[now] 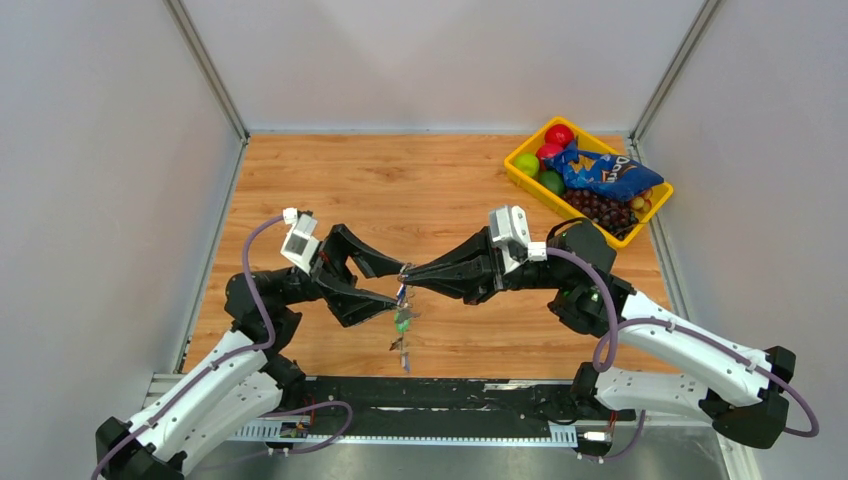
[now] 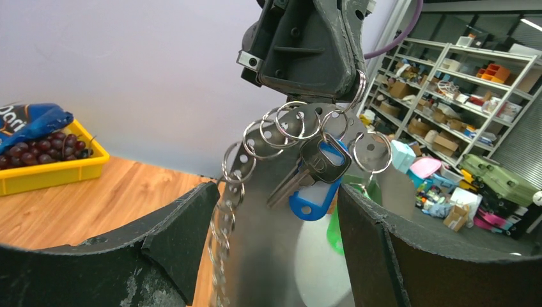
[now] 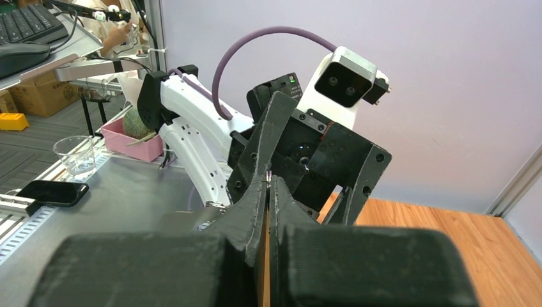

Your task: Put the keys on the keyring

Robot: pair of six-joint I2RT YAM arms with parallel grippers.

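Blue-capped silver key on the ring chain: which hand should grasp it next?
Probably left: the open left hand flanks the blue-capped silver key; the right hand is shut on the thin silver keyring chain.

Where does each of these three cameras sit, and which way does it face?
Top external: above and behind the arm bases, looking down on the wooden table; both arms show.
Left wrist: looks out between its own open fingers at the right gripper pinching the keyring.
Right wrist: looks along its own shut fingers at the left gripper.
Shared: yellow bin, top and left wrist.
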